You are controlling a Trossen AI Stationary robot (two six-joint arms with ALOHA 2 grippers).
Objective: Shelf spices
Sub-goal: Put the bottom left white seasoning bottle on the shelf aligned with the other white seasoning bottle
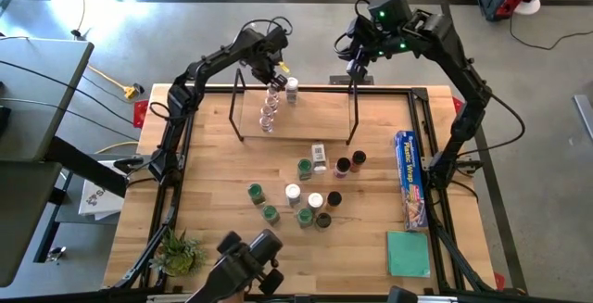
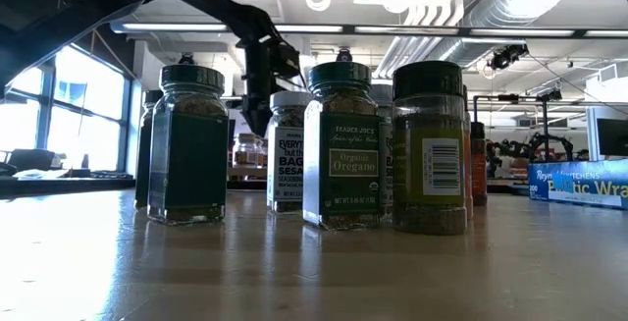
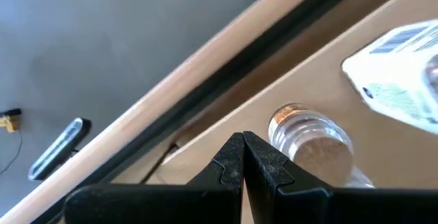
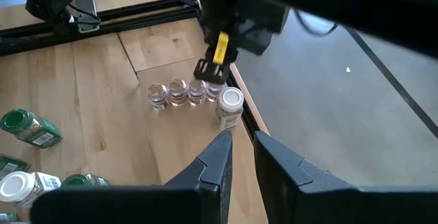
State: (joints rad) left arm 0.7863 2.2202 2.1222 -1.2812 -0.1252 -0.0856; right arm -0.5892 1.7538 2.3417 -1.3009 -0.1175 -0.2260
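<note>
— Where are the spices?

— A short row of clear-topped jars [image 1: 270, 113] stands on the shelf [image 1: 306, 127], with a white-capped jar [image 1: 292, 87] at the row's far end. The rest are loose on the table [image 1: 213, 169]: seen from overhead, they spread from the table's middle toward five o'clock. Green tops [image 1: 256, 192], white tops [image 1: 293, 192], dark tops [image 1: 358, 157], and one jar lying on its side [image 1: 319, 156].

— And the left gripper [image 1: 275, 69]?

— Right over the shelf row, at about eleven o'clock from the table's middle. Its fingers [image 3: 239, 157] are pressed together with nothing between them; a clear jar [image 3: 311, 138] sits just beside the tips.

— The right gripper [image 1: 355, 65]?

— Hanging above the back edge, around one o'clock. Its fingers [image 4: 217, 157] stand a narrow gap apart, empty, well above the jars.

— Anything else about?

— A blue wrap box [image 1: 410, 178] along the three o'clock side, a teal square [image 1: 409, 253] near five, and a small plant [image 1: 179, 250] at seven.
</note>
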